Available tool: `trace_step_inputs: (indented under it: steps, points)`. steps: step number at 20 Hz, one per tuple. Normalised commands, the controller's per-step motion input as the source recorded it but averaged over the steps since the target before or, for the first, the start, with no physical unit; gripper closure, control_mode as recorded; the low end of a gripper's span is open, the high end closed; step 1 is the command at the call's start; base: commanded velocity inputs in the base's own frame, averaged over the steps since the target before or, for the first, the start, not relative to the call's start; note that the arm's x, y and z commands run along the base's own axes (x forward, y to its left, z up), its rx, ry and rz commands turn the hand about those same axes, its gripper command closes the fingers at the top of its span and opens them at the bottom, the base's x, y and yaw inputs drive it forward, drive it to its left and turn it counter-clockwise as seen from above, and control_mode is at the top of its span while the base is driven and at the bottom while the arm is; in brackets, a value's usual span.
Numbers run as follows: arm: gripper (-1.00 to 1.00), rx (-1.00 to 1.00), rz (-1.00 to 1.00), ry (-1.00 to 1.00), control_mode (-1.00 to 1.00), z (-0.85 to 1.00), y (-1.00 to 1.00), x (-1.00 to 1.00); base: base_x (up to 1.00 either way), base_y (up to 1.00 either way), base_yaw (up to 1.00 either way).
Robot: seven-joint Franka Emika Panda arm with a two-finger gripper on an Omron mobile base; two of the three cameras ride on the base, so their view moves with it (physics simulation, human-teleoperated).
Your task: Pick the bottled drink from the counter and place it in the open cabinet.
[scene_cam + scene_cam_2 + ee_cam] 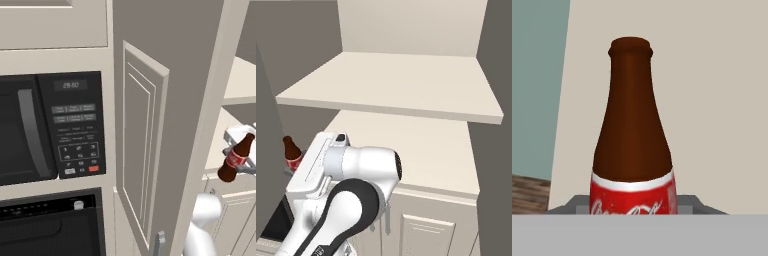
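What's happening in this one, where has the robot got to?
The white robot arm's end effector is shut on the small dark brown bottled drink with a red label, holding it in the air, tilted in the left base view, beside the tall beige cabinet door. The bottle is off the counter but not yet on a shelf: the pale lower cabinet shelf lies just beyond it in the right base view. A black microwave sits left of the door.
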Motion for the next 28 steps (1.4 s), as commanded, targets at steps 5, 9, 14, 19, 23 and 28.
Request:
trace_step_inputs:
  steps: [5,9,14,19,23,28]
  points:
    - [1.0,0.0,-0.01,0.0,-1.0,0.35,0.0,0.0,0.0,0.0,0.0]
    - [1.0,0.0,-0.12,0.0,-1.0,0.16,0.0,0.0,0.0,0.0,0.0]
    - [1.0,0.0,-0.19,0.0,-1.0,0.16,0.0,0.02,0.0,0.0,0.0]
    - [1.0,0.01,-0.21,-0.01,-1.0,0.31,0.0,0.0,0.0,0.0,0.0]
    - [1.0,0.02,-0.22,0.0,-1.0,0.38,0.0,0.0,0.0,0.0,0.0]
    - [1.0,0.03,-0.21,0.0,-1.0,0.38,0.0,0.0,0.0,0.0,0.0]
